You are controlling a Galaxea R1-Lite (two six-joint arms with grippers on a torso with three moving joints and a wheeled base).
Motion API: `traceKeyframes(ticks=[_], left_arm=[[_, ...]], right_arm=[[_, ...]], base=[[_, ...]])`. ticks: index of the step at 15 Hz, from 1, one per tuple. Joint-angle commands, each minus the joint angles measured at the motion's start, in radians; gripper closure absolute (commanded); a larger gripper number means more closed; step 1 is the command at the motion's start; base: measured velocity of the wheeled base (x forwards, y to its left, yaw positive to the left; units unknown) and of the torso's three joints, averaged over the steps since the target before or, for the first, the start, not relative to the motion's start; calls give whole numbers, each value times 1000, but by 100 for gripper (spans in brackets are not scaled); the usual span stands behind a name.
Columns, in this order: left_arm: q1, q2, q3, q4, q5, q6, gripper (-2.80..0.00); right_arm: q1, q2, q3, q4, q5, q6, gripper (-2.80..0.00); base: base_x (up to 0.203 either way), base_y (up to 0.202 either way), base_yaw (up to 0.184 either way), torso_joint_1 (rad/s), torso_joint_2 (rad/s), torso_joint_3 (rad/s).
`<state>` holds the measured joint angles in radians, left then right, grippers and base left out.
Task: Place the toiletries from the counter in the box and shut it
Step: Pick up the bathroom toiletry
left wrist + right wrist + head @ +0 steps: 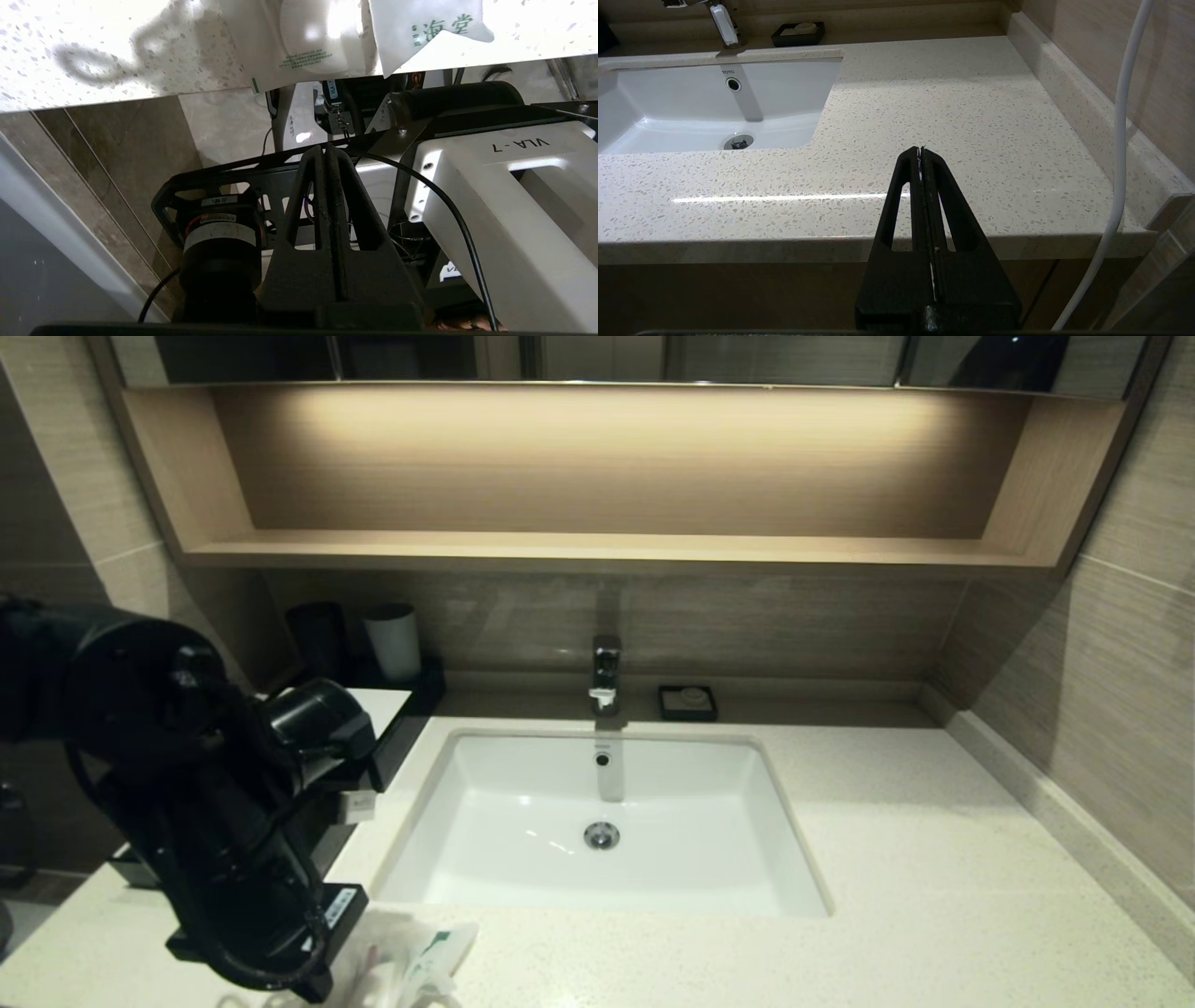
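Several plastic-wrapped toiletries (411, 959) lie in a heap at the counter's (887, 859) front left edge. The left wrist view shows two of them, whitish packets with green print (317, 44), overhanging that edge. The black box with a white top (386, 702) stands left of the sink, mostly hidden behind my left arm (215, 803). My left gripper (327, 150) is shut and empty, off the counter's front edge and higher than the packets. My right gripper (920, 150) is shut and empty, raised before the counter's front edge, right of the sink.
A white sink (523, 887) is set in the middle of the counter, with a chrome tap (605, 672) behind it. A small black soap dish (687, 702) sits by the back wall. A black cup (317, 639) and a white cup (394, 642) stand behind the box.
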<state>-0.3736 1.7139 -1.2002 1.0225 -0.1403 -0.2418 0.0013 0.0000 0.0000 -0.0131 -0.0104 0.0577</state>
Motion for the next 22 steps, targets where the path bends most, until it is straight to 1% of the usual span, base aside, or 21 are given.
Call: traceKeyframes(ticks=[1, 4, 5, 6, 8, 10, 13, 14, 15, 16, 17, 20, 22], left_arm=[[-16, 52, -17, 2, 14, -58, 0], [-14, 56, -53, -1, 18, -107, 0], [-17, 58, -68, 4, 20, -154, 0], [-18, 60, -70, 5, 27, -175, 0], [-17, 62, -79, 8, 46, -185, 0], [-26, 64, -90, 28, 48, -207, 0], [-34, 64, -90, 33, 50, -209, 0], [-35, 62, -88, 33, 62, -209, 0], [-36, 61, -83, 34, 84, -214, -112], [-36, 62, -85, 36, 89, -235, -280], [-37, 64, -87, 34, 93, -258, -280], [-37, 66, -100, 39, 92, -266, -280], [-38, 81, -132, 83, 85, -269, -280]], right_arm=[[0, 0, 0, -1, 0, 1, 0], [0, 0, 0, -1, 0, 1, 0], [0, 1, 0, -1, 0, 1, 0], [-1, 0, 0, -1, 0, 1, 0], [0, 0, 0, -1, 0, 1, 0], [0, 0, 0, -1, 0, 1, 0], [0, 0, 0, -1, 0, 1, 0], [0, 2, 0, -1, 0, 1, 0], [-1, 0, 0, -1, 0, 1, 0], [0, 1, 0, -1, 0, 1, 0], [0, 2, 0, -1, 0, 1, 0], [0, 0, 0, -1, 0, 1, 0], [0, 0, 0, -1, 0, 1, 0]], base=[[0, 0, 0, 0, 0, 0], [0, 0, 0, 0, 0, 0], [0, 0, 0, 0, 0, 0], [0, 0, 0, 0, 0, 0], [0, 0, 0, 0, 0, 0], [0, 0, 0, 0, 0, 0], [0, 0, 0, 0, 0, 0], [0, 0, 0, 0, 0, 0], [0, 0, 0, 0, 0, 0], [0, 0, 0, 0, 0, 0], [0, 0, 0, 0, 0, 0], [0, 0, 0, 0, 0, 0], [0, 0, 0, 0, 0, 0]])
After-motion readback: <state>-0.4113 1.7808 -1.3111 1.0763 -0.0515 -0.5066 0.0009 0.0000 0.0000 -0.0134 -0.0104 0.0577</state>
